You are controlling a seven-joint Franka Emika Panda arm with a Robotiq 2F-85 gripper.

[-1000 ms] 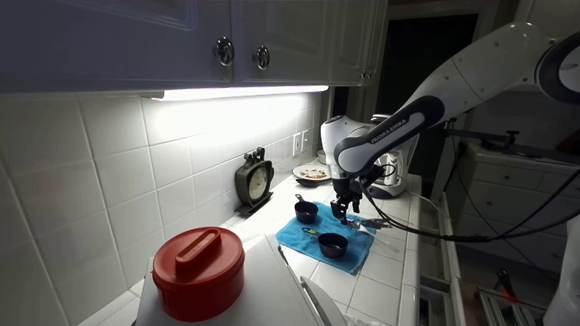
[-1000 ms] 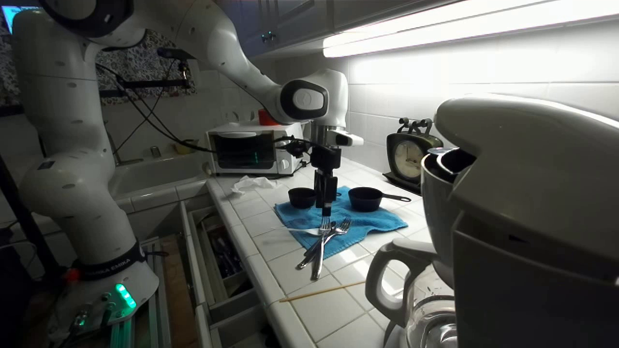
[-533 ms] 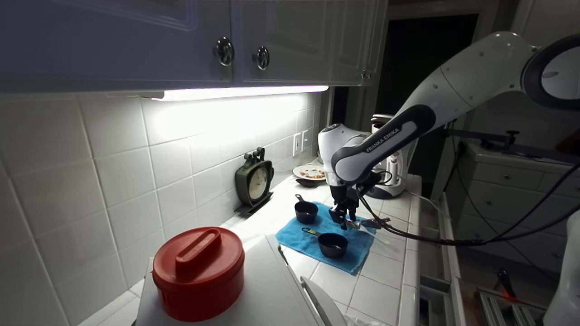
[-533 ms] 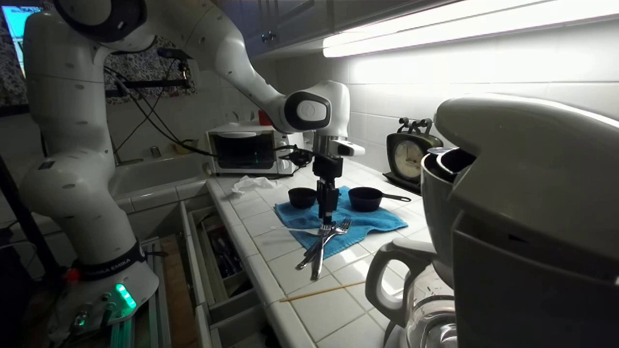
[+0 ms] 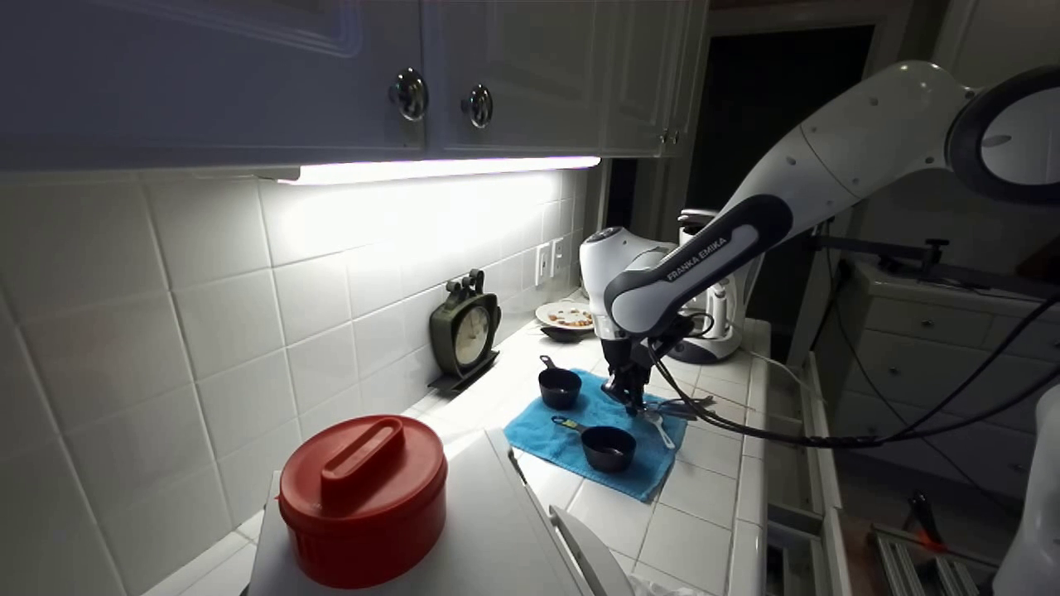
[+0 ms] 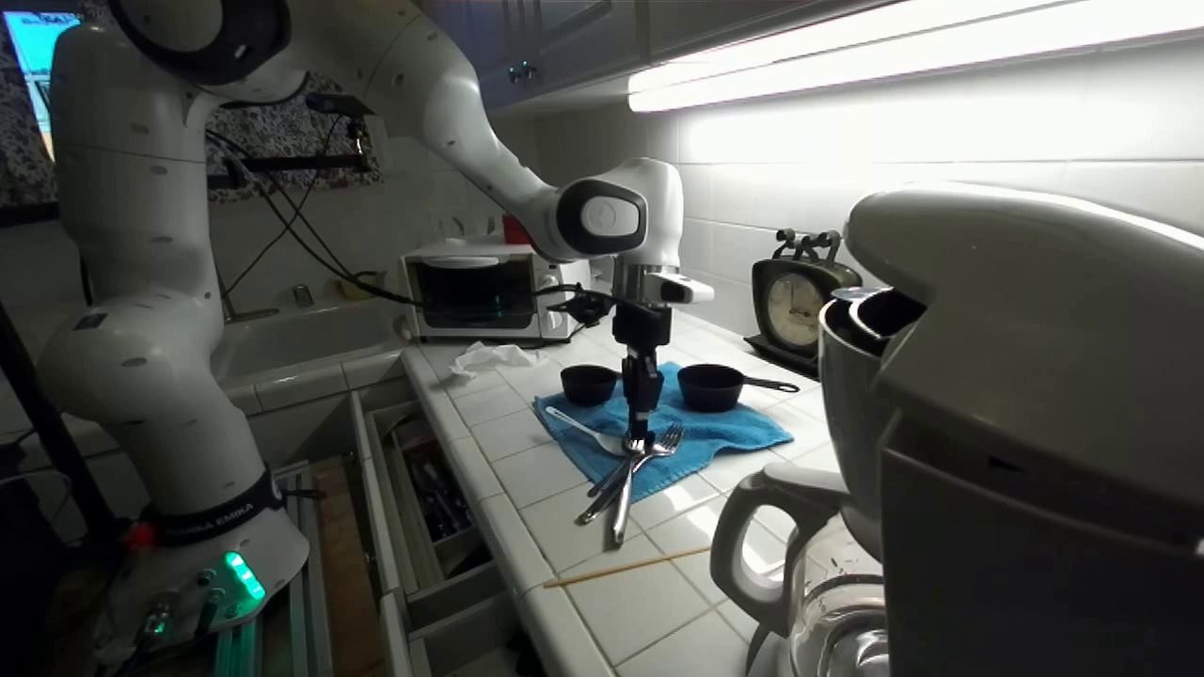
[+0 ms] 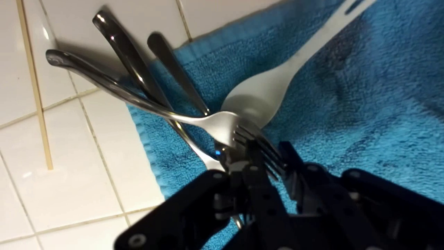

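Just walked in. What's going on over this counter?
A robot arm has its gripper at the tines of a metal fork; whether it has a hold, I can't tell. The fork lies across other cutlery partly on a blue towel. A white spoon lies partly beneath the fork, with two black pans nearby.

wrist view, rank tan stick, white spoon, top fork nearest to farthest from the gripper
1. Top fork, tines at the gripper
2. White spoon, over the blue towel, bowl end toward the gripper
3. Tan stick, on the tiles at far left

The jaws point down at cutlery point(image 5: 681, 408) partly on a blue towel point(image 5: 542, 432).
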